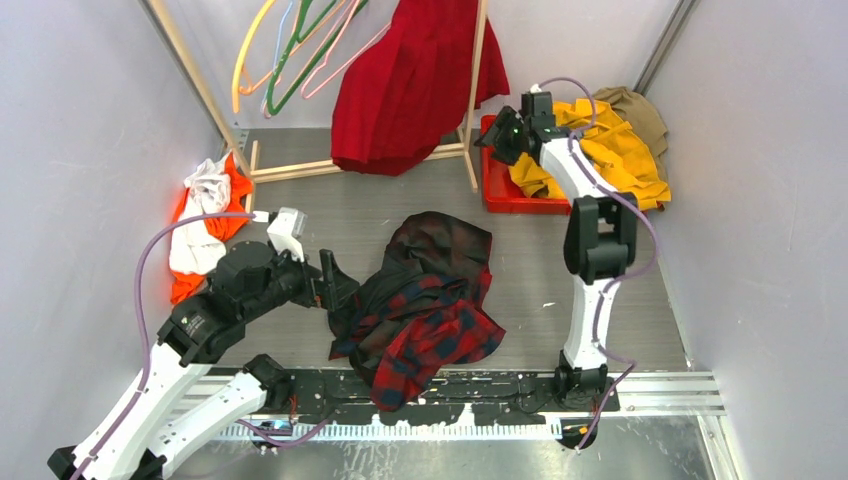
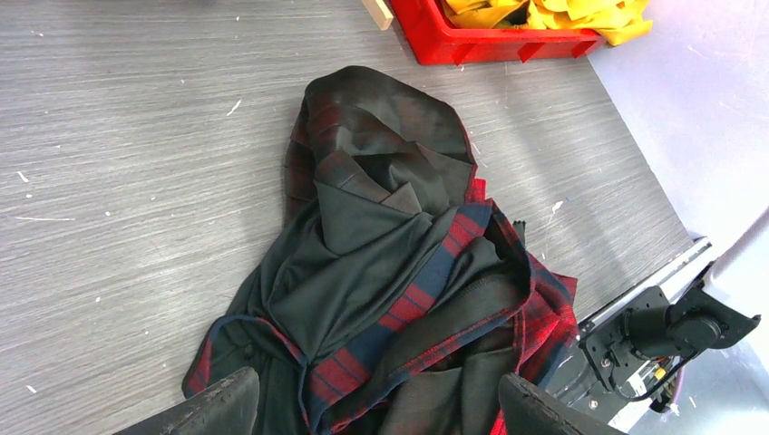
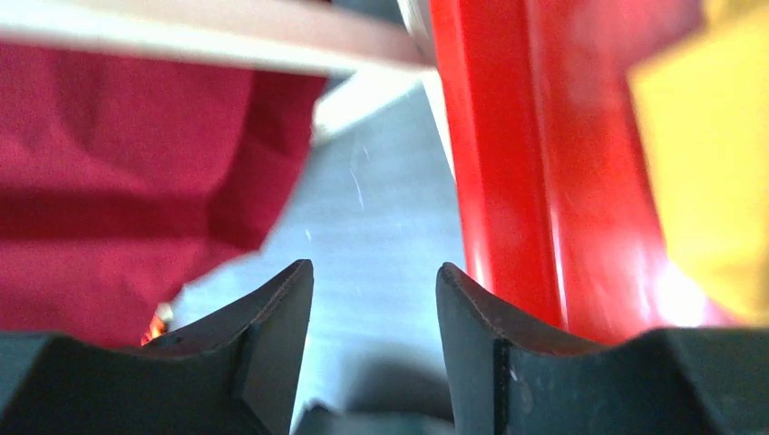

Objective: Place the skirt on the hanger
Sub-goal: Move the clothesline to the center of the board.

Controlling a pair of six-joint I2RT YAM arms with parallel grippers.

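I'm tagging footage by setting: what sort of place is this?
Likely a robot test booth for clothes handling: white walls, a wooden rack with hangers, a red bin of clothes.

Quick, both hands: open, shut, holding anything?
Left hand: open, empty, over the shirt.
Right hand: open, empty, near the skirt.

table [image 1: 330,215]: grey woodgrain | on it: plaid shirt [image 1: 430,300]; red bin [image 1: 497,197]; orange-white clothes [image 1: 205,222]; wooden rack [image 1: 300,168]
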